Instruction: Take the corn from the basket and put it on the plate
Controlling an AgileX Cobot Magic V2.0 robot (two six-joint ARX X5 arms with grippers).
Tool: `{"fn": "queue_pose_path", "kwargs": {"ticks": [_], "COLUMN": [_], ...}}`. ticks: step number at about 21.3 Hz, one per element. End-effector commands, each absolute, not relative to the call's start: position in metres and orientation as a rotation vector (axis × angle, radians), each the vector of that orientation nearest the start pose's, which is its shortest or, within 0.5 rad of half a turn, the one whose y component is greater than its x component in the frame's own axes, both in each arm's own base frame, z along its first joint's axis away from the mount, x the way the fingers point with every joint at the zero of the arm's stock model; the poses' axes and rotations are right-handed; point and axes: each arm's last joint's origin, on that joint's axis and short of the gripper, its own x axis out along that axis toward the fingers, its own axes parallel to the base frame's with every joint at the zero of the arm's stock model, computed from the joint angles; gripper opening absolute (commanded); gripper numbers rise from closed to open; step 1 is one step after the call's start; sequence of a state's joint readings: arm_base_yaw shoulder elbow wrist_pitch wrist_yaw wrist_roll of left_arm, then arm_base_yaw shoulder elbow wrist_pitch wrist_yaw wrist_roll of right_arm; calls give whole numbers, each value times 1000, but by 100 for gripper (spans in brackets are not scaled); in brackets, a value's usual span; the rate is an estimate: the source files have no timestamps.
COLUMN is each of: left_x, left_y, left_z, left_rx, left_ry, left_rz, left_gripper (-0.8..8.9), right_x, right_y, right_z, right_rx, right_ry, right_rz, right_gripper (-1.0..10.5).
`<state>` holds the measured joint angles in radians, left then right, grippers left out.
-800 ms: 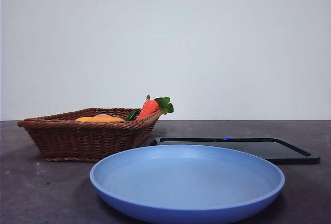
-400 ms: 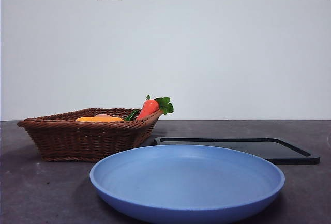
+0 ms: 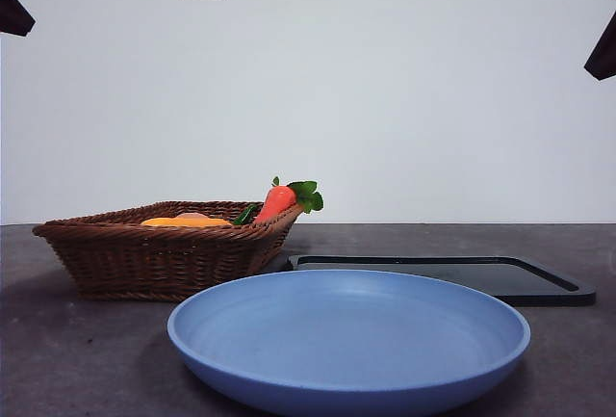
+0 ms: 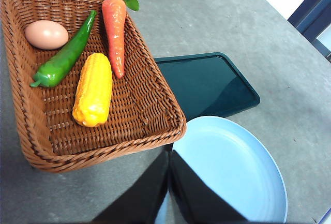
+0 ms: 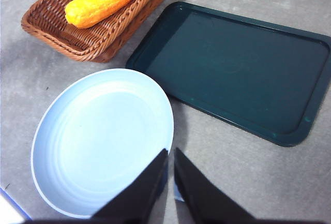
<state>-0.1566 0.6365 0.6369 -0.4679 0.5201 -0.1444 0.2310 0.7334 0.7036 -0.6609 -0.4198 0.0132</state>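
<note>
The corn [image 4: 93, 89] lies lengthwise in the brown wicker basket [image 4: 15, 79]; it also shows in the right wrist view as a yellow cob [image 5: 101, 2]. From the front, of the corn only a yellow strip tops the basket [image 3: 154, 258]. The light-blue plate [image 3: 346, 340] sits empty in front of the basket. My left gripper [image 4: 169, 152] hangs shut high up at the left edge of the front view. My right gripper [image 5: 170, 151] is shut above the edge of the plate [image 5: 103, 141], far from the basket [image 5: 77, 40]. Both hold nothing.
In the basket beside the corn lie a carrot [image 4: 115, 27], a green pepper [image 4: 64, 56] and a peach-coloured egg [image 4: 46, 34]. A flat dark tray [image 5: 238, 69] lies next to the plate and basket. Black arm tips [image 3: 14, 11] show at both top corners.
Black arm tips have come into the front view at both top corners. The basket, its contents, the plate and the tray have not moved.
</note>
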Motion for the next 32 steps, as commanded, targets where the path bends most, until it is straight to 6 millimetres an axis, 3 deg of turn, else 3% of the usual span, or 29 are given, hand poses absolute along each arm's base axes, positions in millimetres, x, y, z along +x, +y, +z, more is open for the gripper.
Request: {"fn": "queue_pose_path", "kwargs": {"ticks": [1, 4, 6, 11, 16, 22, 32], "left_x": [133, 133, 133, 133, 133, 133, 133], "left_y": [-36, -36, -36, -36, -36, -36, -36], "left_z": [285, 285, 285, 285, 285, 285, 285], "left_rx": [-204, -212, -217, -221, -221, -222, -221], "left_ry": [483, 482, 484, 485, 485, 488, 487], "left_rz": [-635, -634, -632, -631, -632, -631, -631], "left_gripper": [35, 329, 426, 425, 425, 425, 425], "right_x": [138, 139, 140, 157, 188, 215, 232], "right_y": [45, 45, 46, 52, 71, 94, 107], "right_z": [280, 280, 279, 264, 229, 189, 157], "right_rx": [60, 83, 101, 182, 187, 168, 179], "right_ry": [665, 669, 682, 817, 1028, 1147, 1212], "right_rz": [631, 622, 617, 640, 678, 707, 701], "right_gripper": [23, 294, 321, 311, 307, 274, 210]}}
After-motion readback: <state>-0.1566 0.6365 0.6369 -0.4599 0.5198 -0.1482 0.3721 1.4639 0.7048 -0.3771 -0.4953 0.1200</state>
